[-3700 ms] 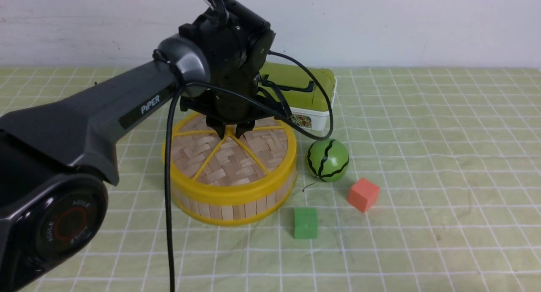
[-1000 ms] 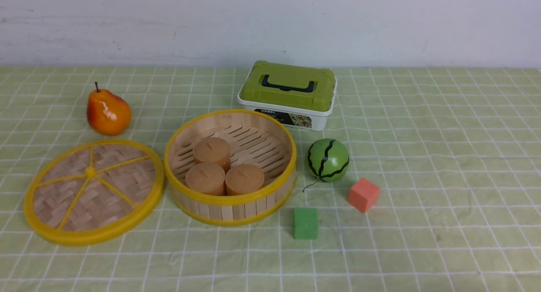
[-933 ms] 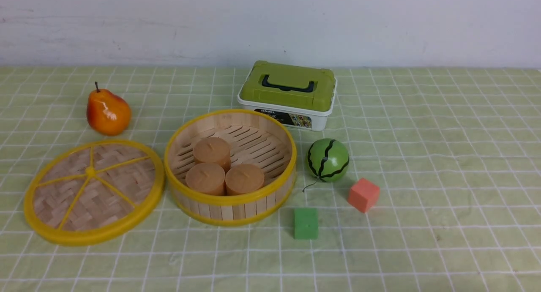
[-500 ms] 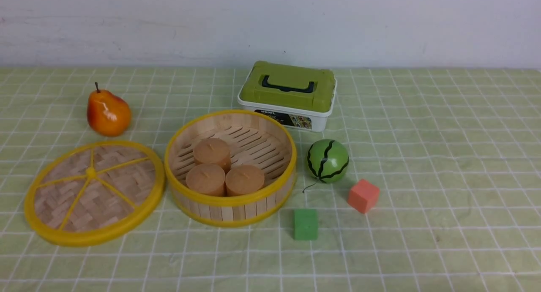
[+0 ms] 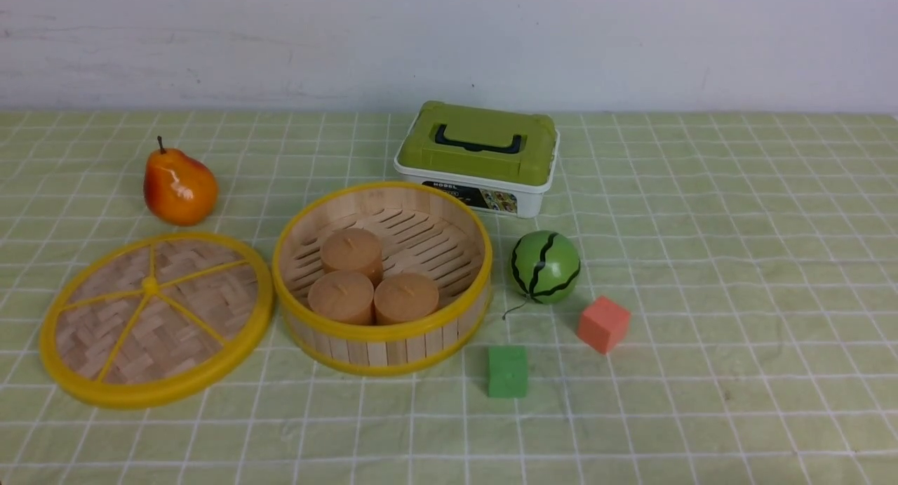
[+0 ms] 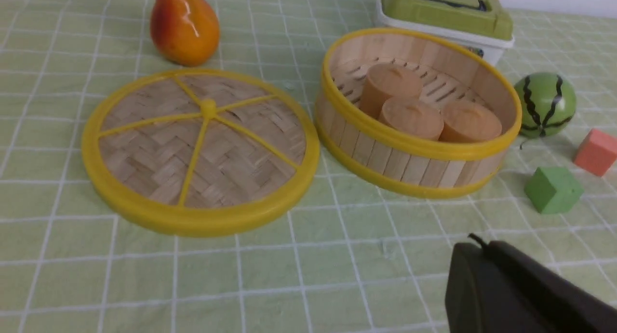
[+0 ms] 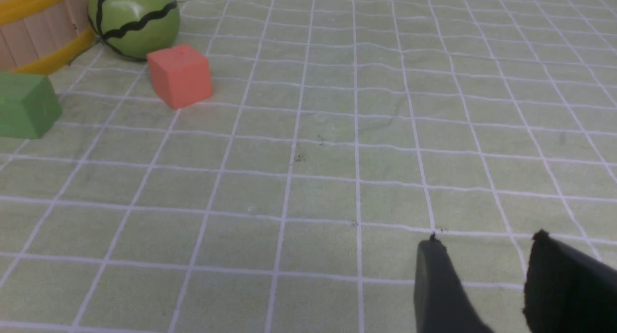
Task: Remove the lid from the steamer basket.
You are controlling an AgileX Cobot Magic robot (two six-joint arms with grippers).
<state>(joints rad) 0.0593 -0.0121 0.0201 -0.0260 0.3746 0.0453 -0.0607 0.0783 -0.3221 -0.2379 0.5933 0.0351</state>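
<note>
With the round steamer basket (image 5: 384,330) as the clock's centre and twelve o'clock pointing away from the robot, the round lid (image 5: 193,313) of woven bamboo strips, with its thick yellow rim, lies on the green-and-white checked tabletop (image 5: 701,415) at nine o'clock, turned slightly toward eight. It is off the basket and just beside it, with its yellow spokes and centre knob facing up; whether the two edges touch, I cannot tell.

The basket stands upright and uncovered, showing pale wooden slat walls, yellow rims and a slatted floor. Inside are three light-brown cylinders: one (image 5: 351,252) toward ten o'clock, one (image 5: 341,299) toward seven and one (image 5: 407,299) toward five.

Around the basket, an orange-red pear (image 5: 181,188) with a dark stem sits at ten o'clock, beyond the lid. A rectangular plastic box (image 5: 477,144), white below a green lid with a black handle, is at one o'clock. A green ball (image 5: 545,267) with dark wavy stripes is at three, a coral-red cube (image 5: 603,323) between three and four, and a small green block (image 5: 507,371) at four.

The left gripper (image 6: 482,245) has its fingertips together, with nothing between them. The right gripper (image 7: 487,236) has its fingertips apart, above the tabletop, holding nothing.
</note>
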